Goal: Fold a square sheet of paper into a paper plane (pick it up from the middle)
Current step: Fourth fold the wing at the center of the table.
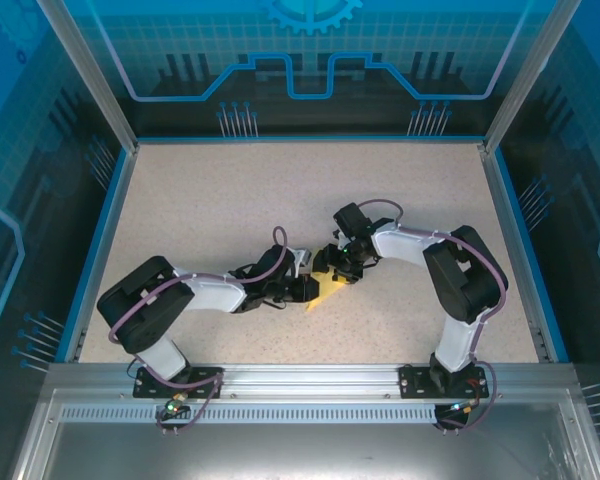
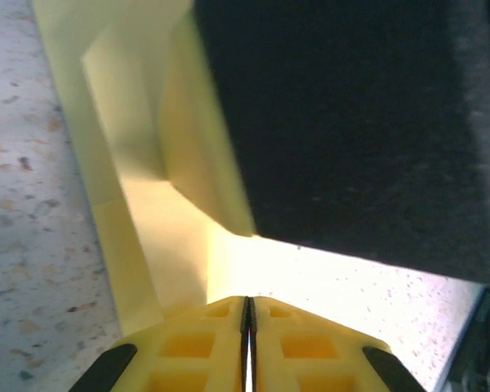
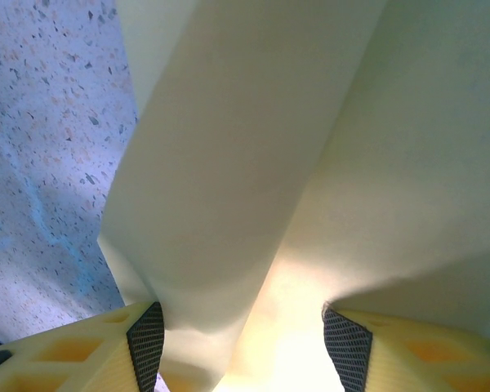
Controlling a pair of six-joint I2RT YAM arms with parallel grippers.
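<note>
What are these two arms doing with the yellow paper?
The robot is working on a partly folded yellow paper at the middle of the table. The left gripper is shut, over the paper with nothing pinched between its tips. The right gripper stands open with a fold lying between its fingers. No finished plane yet.

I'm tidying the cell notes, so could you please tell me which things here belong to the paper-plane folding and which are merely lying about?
Part of the job: folded yellow paper; left gripper, shut over it; right gripper, open astride it.
Just there: speckled table; blue enclosure walls.
</note>
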